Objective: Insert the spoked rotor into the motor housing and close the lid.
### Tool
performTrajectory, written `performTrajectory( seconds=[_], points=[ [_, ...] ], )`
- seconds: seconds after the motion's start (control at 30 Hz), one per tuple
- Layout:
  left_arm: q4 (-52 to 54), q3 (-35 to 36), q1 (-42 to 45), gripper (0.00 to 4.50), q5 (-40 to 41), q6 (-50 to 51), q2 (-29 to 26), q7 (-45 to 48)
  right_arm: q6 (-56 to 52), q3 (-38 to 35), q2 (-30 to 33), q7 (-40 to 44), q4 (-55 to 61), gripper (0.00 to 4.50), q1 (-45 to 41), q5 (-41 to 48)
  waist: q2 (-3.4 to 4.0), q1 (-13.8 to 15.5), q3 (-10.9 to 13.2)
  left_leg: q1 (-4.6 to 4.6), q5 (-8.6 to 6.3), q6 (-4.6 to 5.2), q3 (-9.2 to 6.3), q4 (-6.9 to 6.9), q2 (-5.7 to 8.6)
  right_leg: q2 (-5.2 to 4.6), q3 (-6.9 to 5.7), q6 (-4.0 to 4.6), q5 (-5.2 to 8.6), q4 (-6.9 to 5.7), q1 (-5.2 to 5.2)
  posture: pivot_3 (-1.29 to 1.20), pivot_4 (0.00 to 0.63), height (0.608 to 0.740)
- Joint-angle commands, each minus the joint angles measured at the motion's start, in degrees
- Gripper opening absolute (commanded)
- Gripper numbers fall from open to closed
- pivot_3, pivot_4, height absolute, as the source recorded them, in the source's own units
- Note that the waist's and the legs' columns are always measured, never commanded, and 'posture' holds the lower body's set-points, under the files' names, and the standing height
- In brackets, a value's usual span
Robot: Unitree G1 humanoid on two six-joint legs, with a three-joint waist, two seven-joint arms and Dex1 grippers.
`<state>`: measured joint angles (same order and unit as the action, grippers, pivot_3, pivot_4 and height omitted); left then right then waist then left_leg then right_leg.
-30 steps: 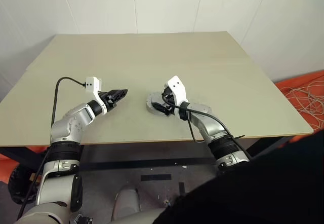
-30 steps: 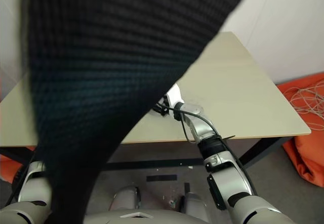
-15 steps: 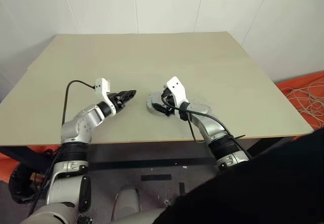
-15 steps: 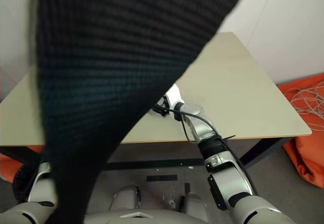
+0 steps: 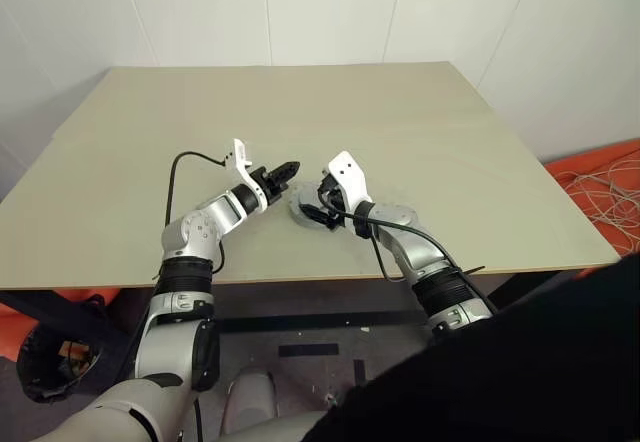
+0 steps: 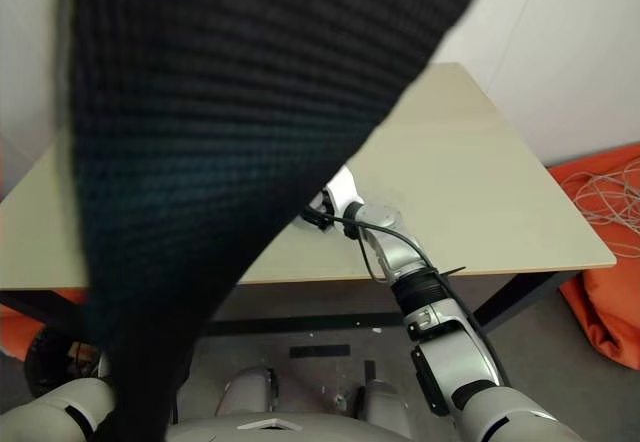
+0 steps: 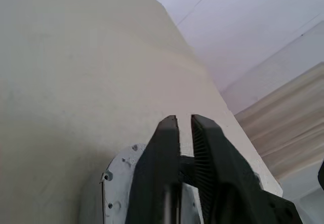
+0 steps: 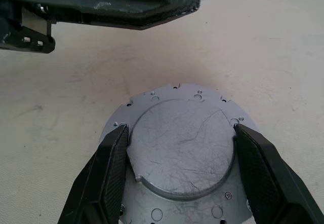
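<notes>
The left gripper has swung in from the left side of the table toward the middle of the front edge, and it now hangs just beside the round silver assembly that sits there. Its jaws, parted a moment ago, are now clenched on nothing, the two black fingers nearly touching above the rim of the disc.

The right gripper has not shifted: its jaws straddle the raised round lid, a finger against each side, grasping or at least bracing it.

No spoked rotor or copper windings can be seen, so the lid seems already down on the motor housing. Judging by this, the closed left fingers are probably coming in to press or seat the lid while the right steadies it.
</notes>
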<state>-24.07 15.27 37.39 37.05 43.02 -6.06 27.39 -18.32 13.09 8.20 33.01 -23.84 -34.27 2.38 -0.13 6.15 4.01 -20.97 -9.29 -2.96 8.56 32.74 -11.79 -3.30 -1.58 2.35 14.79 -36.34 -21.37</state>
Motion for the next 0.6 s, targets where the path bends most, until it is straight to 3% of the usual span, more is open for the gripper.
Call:
performTrajectory(
  seconds=[0.03,0.27,0.6],
  points=[
    [-2.46,-1.35,1.32,0.02,-1.11,0.58,0.49,-0.02,-1.57,-0.58,1.04,-1.0,-0.96,3.16,0.97,-1.04,0.0,0.0,0.0,0.01,-0.01,0.01,0.0,0.0,0.0,0.0,0.0,-0.02,0.01,0.01,0.01,0.0,0.0,0.74],
    [-7.77,-5.48,1.29,0.02,-6.6,4.46,-0.6,-3.78,-1.77,-0.79,0.99,-1.44,-0.63,3.16,1.17,-0.99,0.03,0.12,-0.03,0.25,-0.02,0.04,-0.02,-0.12,0.01,0.0,-0.03,-0.22,0.12,0.16,0.26,0.0,0.0,0.74],
    [-8.09,-4.75,1.51,0.02,-6.33,9.09,-1.92,-4.47,-2.12,-1.4,0.77,-1.97,-1.07,3.16,0.18,-0.64,0.06,0.12,-0.07,0.85,-0.03,0.05,0.01,-0.6,0.06,-0.01,0.02,-0.54,0.14,0.75,0.81,0.0,0.0,0.74]
  ],
)
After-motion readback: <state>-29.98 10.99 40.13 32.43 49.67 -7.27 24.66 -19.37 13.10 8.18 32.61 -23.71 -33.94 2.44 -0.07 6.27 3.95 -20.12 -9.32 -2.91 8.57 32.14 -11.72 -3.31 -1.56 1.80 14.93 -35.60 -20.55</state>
